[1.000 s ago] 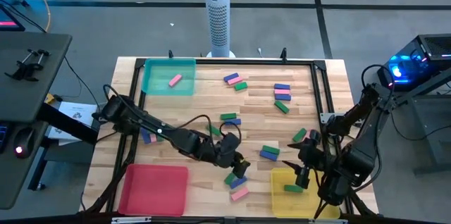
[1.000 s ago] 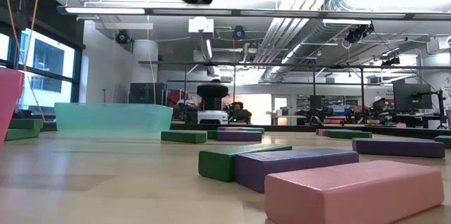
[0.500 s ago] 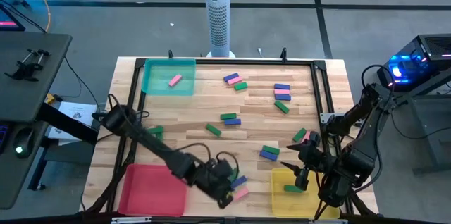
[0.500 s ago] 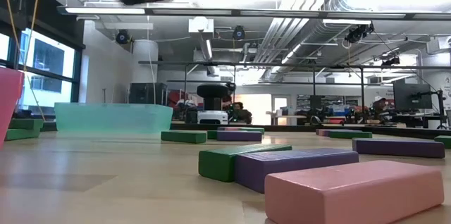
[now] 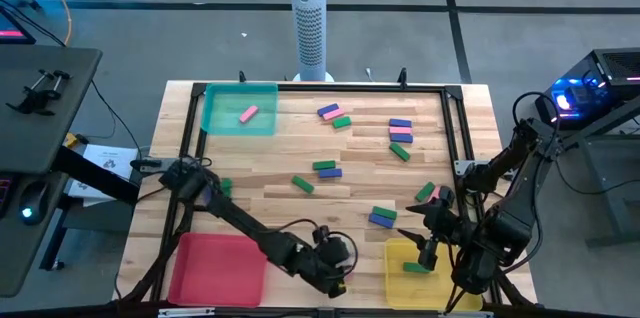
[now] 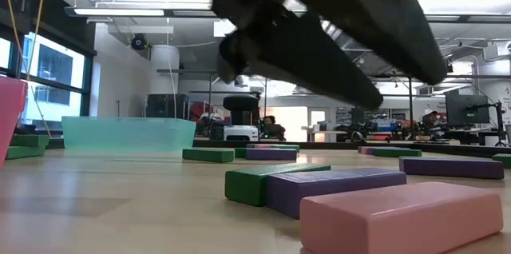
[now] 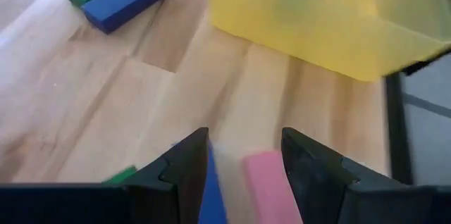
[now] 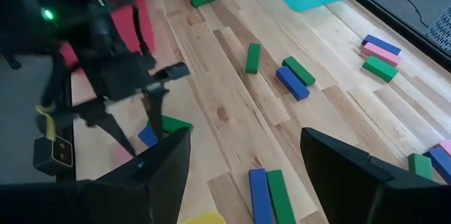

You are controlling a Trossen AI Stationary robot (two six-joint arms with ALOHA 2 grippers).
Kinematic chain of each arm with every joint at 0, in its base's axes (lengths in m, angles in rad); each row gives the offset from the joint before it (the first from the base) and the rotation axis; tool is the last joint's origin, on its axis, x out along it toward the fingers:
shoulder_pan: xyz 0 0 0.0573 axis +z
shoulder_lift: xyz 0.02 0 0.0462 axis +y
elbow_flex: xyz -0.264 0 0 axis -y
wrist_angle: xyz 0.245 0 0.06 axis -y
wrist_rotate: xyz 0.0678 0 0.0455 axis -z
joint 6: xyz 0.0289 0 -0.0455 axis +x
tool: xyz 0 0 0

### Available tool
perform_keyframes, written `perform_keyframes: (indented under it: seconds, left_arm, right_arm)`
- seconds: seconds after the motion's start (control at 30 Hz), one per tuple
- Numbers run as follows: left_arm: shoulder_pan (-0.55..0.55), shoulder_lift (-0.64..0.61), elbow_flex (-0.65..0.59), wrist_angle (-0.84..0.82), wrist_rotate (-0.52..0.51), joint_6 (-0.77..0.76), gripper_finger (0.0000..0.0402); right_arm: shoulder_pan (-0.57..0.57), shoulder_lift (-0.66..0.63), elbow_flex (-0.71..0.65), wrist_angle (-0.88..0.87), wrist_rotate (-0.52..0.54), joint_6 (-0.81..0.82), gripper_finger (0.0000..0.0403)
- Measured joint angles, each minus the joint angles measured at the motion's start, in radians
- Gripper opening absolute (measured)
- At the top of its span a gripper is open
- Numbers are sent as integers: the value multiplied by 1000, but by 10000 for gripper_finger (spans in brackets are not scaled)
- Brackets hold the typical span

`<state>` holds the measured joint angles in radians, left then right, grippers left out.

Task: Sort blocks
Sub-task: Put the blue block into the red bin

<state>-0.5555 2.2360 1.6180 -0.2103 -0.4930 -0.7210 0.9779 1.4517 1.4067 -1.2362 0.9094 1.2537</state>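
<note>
My left gripper hangs low over the near edge of the table, at about six o'clock, between the red tray and the yellow tray. Its fingers stand parted and hold nothing. Between them, on the wood, lies a pink block, with a blue block just beside it and a sliver of a green one at the edge. None of the three is gripped.

My right gripper waits at about five o'clock, over the far edge of the yellow tray, its fingers spread wide and empty. One green block lies inside that tray.

One pink block lies in the teal tray at eleven o'clock. The rest of the blocks are scattered on the wood: a blue, pink and green trio at twelve, a blue, pink and green stack-up at one to two o'clock, a green and blue pair near the centre with a lone green beside it, another green and blue pair at four, and a few at the left edge at nine.
</note>
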Motion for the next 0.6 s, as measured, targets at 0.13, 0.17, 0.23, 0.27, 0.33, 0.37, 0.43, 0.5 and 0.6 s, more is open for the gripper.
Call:
perform_keyframes:
  seconds: [0.13,0.17,0.23,0.27,0.33,0.37,0.43,0.5,0.6]
  left_arm:
    - [14,42,86,-172,-15,18,154]
    - [15,52,101,-212,-19,19,151]
    - [20,67,117,-254,-14,17,147]
    - [20,72,119,-255,-5,13,146]
    - [23,75,121,-250,19,-7,145]
    - [24,75,121,-251,25,-17,145]
    - [25,74,121,-248,31,-26,145]
    - [25,74,121,-254,31,-26,145]
    - [25,74,121,-264,30,-26,145]
  right_arm:
    - [0,0,0,5,0,3,252]
    - [0,0,0,5,0,3,252]
    - [0,0,0,5,0,3,252]
    - [0,0,0,5,0,3,252]
    - [0,0,0,5,0,3,252]
    - [0,0,0,5,0,2,252]
    - [0,0,0,5,0,-3,252]
    - [0,0,0,5,0,-5,252]
    - [0,0,0,5,0,-5,252]
